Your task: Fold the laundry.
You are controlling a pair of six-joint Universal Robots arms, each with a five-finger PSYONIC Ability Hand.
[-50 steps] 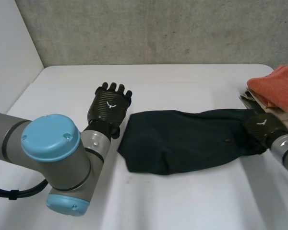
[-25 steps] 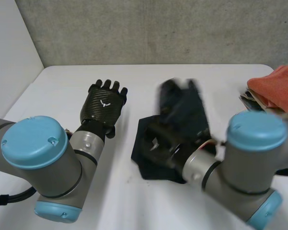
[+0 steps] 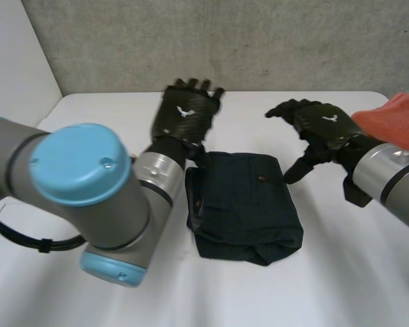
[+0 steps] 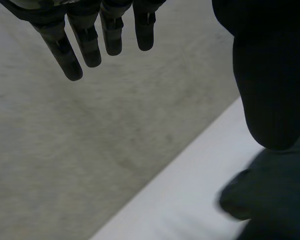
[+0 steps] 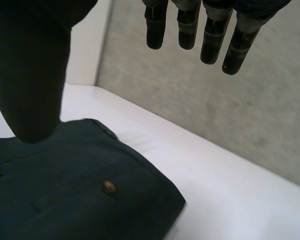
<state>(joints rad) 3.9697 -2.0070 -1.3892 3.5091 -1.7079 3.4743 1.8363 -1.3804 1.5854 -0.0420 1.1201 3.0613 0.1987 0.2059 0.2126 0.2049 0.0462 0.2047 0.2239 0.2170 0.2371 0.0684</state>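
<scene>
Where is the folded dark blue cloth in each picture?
Head view: the dark cloth lies folded mid-table, beside the wrist of the left hand.
Left wrist view: probably the dark patch beyond the thumb.
Right wrist view: under the thumb of the right hand, button up.
Shared landmark: the white table meeting the grey wall.

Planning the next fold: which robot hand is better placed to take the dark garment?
Probably the right robot hand: open, beside the garment's far right corner. The left robot hand, also open, points toward the wall.

dark green garment (image 3: 242, 204), folded, flat on white table (image 3: 88, 272)
</scene>
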